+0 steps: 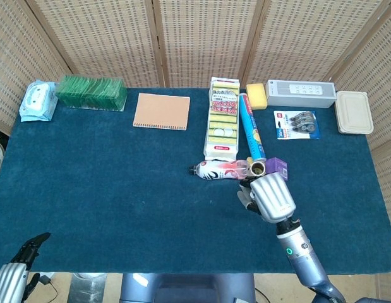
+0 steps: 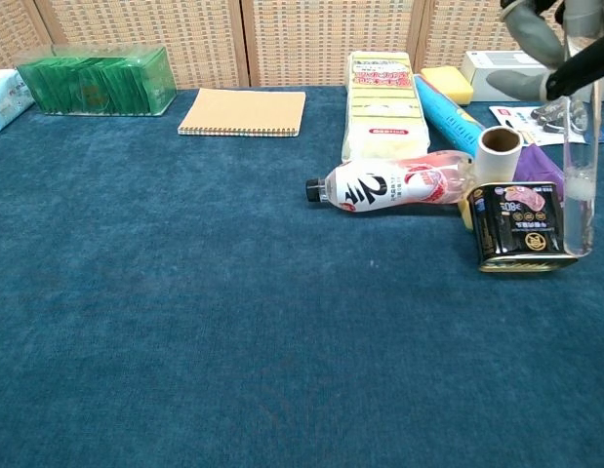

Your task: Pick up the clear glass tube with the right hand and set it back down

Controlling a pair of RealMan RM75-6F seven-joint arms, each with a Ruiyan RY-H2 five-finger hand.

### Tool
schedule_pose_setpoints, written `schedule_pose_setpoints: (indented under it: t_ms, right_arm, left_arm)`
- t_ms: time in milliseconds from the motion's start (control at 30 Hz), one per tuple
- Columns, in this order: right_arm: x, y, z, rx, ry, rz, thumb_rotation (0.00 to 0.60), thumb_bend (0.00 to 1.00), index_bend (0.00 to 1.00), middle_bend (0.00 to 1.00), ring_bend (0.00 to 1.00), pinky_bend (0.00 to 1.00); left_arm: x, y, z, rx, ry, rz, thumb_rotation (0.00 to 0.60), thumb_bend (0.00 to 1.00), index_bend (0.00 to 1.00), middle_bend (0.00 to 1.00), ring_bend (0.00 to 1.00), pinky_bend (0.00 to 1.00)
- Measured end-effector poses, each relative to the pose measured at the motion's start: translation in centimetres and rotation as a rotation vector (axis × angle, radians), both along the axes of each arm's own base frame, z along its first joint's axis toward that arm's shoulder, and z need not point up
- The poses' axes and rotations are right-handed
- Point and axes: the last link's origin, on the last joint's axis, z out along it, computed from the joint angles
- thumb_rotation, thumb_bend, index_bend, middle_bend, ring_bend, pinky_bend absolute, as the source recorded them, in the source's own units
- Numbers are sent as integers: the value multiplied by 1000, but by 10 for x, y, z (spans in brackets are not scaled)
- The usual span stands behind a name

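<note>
The clear glass tube (image 2: 578, 185) hangs upright at the right edge of the chest view, its lower end in front of the black tin (image 2: 517, 227). My right hand (image 2: 550, 44) grips the tube near its top. In the head view the right hand (image 1: 267, 196) shows from behind, just in front of the tin, and hides the tube. My left hand (image 1: 26, 252) sits low at the table's front left corner, its fingers apart and holding nothing.
A lying bottle (image 2: 389, 184), a cardboard roll (image 2: 499, 153) and a purple box (image 1: 276, 167) crowd the tin. Behind are a yellow sponge pack (image 1: 223, 117), blue roll (image 1: 251, 133), orange notebook (image 1: 161, 111), green box (image 1: 91, 92), grey device (image 1: 300, 93), lidded container (image 1: 354, 112).
</note>
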Motion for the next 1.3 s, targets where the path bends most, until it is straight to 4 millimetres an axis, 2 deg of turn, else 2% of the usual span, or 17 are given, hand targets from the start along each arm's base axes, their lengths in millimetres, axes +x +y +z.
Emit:
schedule_pose_setpoints:
  t_ms: [200,400,567,700,800,967,1133,1300]
  right_arm:
    - [19,-8,12,-77,-4,98,600,393,812,989,1000,1000]
    - [14,-15,1,-9,9,-2,600,392,811,989,1000,1000]
    - [27,-2,-18,64,47,60,600,392,811,989,1000,1000]
    - [25,6,-18,29,130,152,600,391,811,989,1000,1000]
    - [21,-1,-11,-22,171,167,600,392,811,990,1000,1000]
    - [19,-23,-3,-45,164,79,600,392,811,990,1000,1000]
    - [21,-7,-12,47,154,91,600,392,811,991,1000,1000]
    - [15,7,0,19,193,184,600,391,811,993,1000,1000]
  left_arm:
    - [5,-7,-4,-29,-17,-31,600,200,113,171,157,351]
    - [0,2,-6,-27,1,-1,600,201,113,171,157,351]
    - [9,-5,-5,-26,-19,-53,600,200,113,171,157,351]
    - [1,-5,-4,-22,-19,-19,600,200,114,171,157,351]
    - [-6,-4,-3,-13,-15,16,600,201,113,171,157,351]
    - [-2,-3,-4,-18,-21,-10,600,200,115,171,156,351]
    - [4,-2,-1,-10,-26,-29,600,201,114,171,156,351]
    - [-2,-4,-5,-28,-17,1,600,201,114,172,157,351]
